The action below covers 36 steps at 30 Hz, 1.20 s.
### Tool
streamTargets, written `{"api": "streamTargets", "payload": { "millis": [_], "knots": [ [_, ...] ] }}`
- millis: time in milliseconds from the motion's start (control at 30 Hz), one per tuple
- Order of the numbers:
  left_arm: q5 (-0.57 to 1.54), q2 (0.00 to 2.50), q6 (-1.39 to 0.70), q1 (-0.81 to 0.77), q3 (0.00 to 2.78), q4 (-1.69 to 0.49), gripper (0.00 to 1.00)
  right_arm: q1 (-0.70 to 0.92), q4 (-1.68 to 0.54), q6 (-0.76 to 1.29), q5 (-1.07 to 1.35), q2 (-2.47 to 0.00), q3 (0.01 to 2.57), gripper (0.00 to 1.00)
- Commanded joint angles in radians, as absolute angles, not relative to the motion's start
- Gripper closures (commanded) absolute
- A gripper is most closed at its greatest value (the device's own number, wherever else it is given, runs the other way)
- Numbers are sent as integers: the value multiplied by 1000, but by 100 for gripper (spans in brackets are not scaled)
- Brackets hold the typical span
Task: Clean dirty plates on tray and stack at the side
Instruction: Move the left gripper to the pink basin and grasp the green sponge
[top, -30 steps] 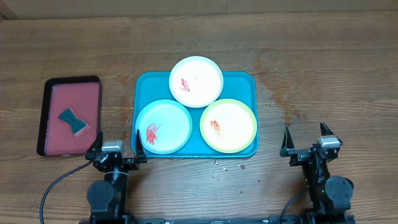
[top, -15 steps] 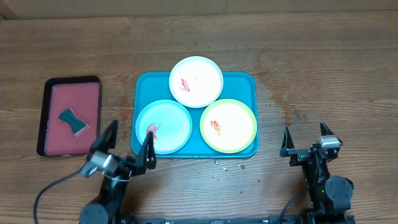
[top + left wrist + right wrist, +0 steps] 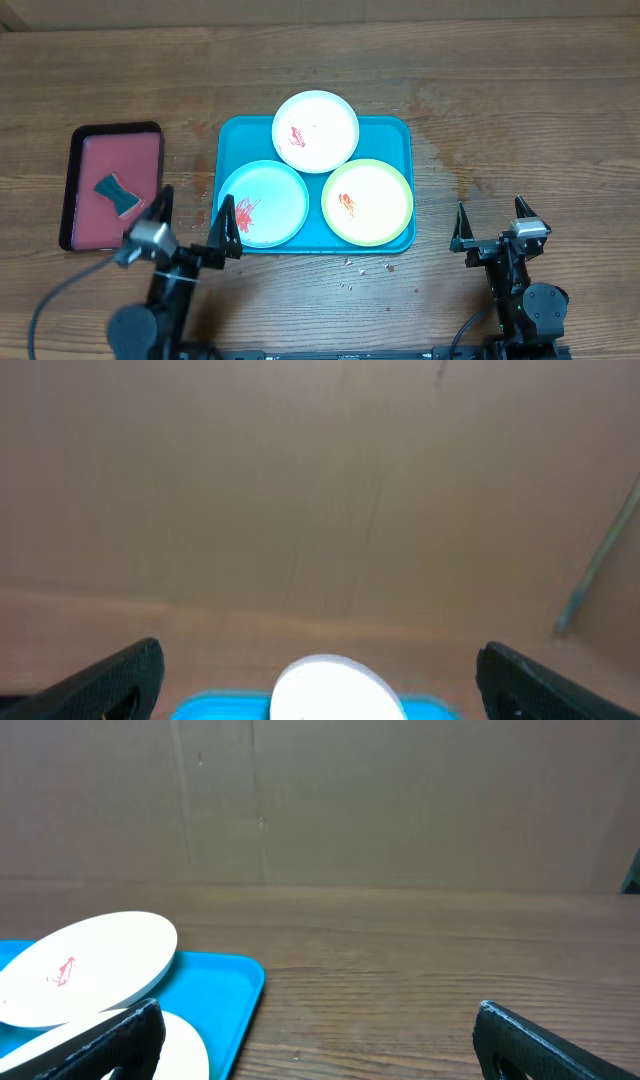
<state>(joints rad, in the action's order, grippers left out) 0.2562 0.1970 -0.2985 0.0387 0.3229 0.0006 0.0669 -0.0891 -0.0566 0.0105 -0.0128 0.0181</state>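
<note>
The turquoise tray (image 3: pixel 388 131) lies mid-table and holds three plates. The white-rimmed plate (image 3: pixel 316 130) at the back, the pale blue plate (image 3: pixel 270 203) at front left and the yellow-green plate (image 3: pixel 368 202) at front right all carry red smears. My left gripper (image 3: pixel 192 222) is open and empty, raised just left of the tray's front left corner. My right gripper (image 3: pixel 492 224) is open and empty, raised right of the tray. The left wrist view shows the white plate (image 3: pixel 335 690) and a strip of tray (image 3: pixel 225 709). The right wrist view shows the white plate (image 3: pixel 95 965) and tray (image 3: pixel 225 985).
A black-rimmed tray (image 3: pixel 85 140) with a pink-red inside lies at the left, with a teal sponge (image 3: pixel 119 194) on it. Small crumbs (image 3: pixel 358 266) lie on the wooden table in front of the turquoise tray. A brown wall stands behind the table.
My left arm has lifted from its rest pose and turned its open gripper, staying near the gap between the two trays. The right arm has not moved.
</note>
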Motion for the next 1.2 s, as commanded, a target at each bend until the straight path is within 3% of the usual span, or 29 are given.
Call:
{"api": "streamTargets", "payload": {
  "millis": [0, 133, 333, 467, 667, 933, 1167],
  "knots": [
    [283, 373, -193, 34, 516, -119, 0, 72, -84, -60, 1, -3, 8, 0],
    [356, 656, -87, 34, 790, -382, 0, 72, -84, -60, 1, -3, 8, 0],
    [506, 924, 4, 34, 1062, -580, 0, 72, -84, -60, 1, -3, 8, 0],
    [351, 1052, -80, 41, 1174, -640, 0, 72, -84, -60, 1, -3, 8, 0],
    [221, 1336, -169, 120, 1433, -958, 0, 72, -84, -60, 1, -3, 8, 0],
    [-21, 1519, -522, 279, 1448, -956, 0, 72, -84, -60, 1, -3, 8, 0],
    [-36, 1663, -532, 385, 1448, -900, 0, 72, -84, -60, 1, -3, 8, 0]
  ]
}}
